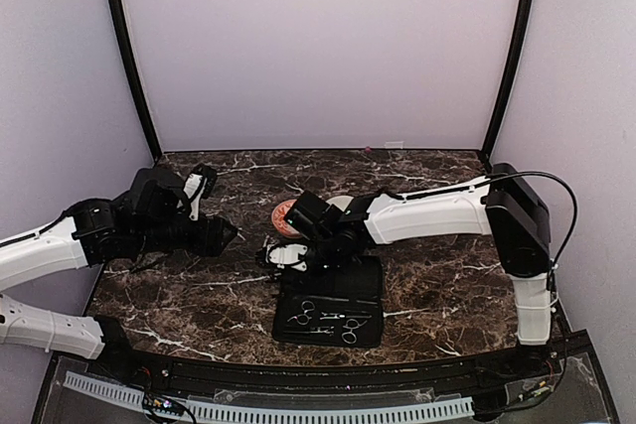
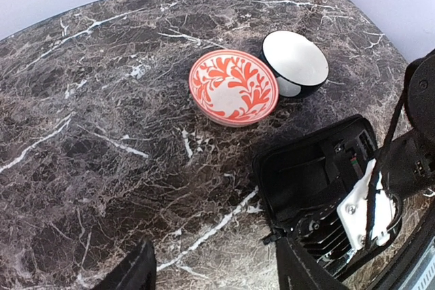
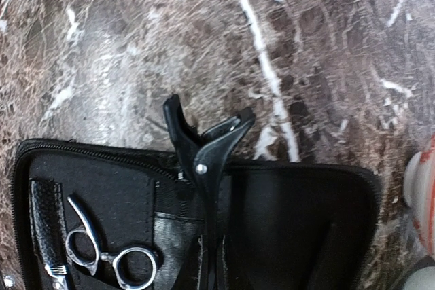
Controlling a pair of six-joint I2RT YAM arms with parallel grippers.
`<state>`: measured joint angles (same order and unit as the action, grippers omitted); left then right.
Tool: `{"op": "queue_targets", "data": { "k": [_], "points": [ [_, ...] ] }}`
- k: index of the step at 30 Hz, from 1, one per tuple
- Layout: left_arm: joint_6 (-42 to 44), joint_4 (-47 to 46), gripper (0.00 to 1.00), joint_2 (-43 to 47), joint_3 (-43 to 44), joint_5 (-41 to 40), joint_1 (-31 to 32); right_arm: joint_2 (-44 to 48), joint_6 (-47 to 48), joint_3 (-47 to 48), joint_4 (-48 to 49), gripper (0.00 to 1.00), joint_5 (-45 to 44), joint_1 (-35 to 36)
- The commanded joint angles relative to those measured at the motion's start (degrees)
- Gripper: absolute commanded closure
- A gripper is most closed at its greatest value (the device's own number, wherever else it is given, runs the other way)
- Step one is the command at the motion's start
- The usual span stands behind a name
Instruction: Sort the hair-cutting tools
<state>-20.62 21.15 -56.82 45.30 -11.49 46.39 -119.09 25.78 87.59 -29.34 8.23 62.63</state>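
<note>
Your right gripper (image 1: 283,257) is clamped on a slim black plastic hair clip (image 3: 204,151), forked tail splayed over the veined marble table (image 3: 136,45). Your left gripper (image 2: 216,266) hangs open, holding nothing. Silvery ring-handled scissors (image 3: 112,259) and a pebbly dark stick (image 3: 44,219) lie in the zippered black fabric case (image 3: 306,222), 7 o'clock from the clip. A white bowl (image 2: 296,59) sits at 2 o'clock of the orange-patterned bowl (image 2: 233,87).

Clearance | I see open table (image 1: 189,290) left of black case (image 1: 353,280) | right arm (image 1: 427,213) overhangs case's far half | orange bowl (image 2: 233,87), white bowl (image 2: 296,62) block behind
</note>
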Motion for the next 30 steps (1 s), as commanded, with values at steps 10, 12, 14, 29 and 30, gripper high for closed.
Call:
{"op": "queue_targets", "data": {
  "k": [10,12,14,29,30],
  "points": [
    [-2.68,-1.49,0.39,-3.61,-2.36,4.46,-0.25,0.08,2.03,-0.92,5.61,1.0,-6.03,0.11],
    [-2.77,-1.54,0.39,-3.01,-2.54,4.29,-0.25,0.27,2.16,-1.61,6.15,1.0,-6.01,0.05],
    [-2.82,-1.57,0.39,-2.5,-2.73,4.13,-0.25,0.46,2.14,-2.34,6.25,1.0,-6.04,0.02],
    [-3.75,-3.06,0.39,-0.77,-3.73,4.82,-0.25,4.92,1.87,-8.12,5.24,1.0,-5.5,-1.45],
    [-3.78,-3.0,0.39,-0.68,-3.75,4.91,-0.25,5.31,1.98,-8.49,5.1,1.0,-5.41,-1.52]
  ]
}}
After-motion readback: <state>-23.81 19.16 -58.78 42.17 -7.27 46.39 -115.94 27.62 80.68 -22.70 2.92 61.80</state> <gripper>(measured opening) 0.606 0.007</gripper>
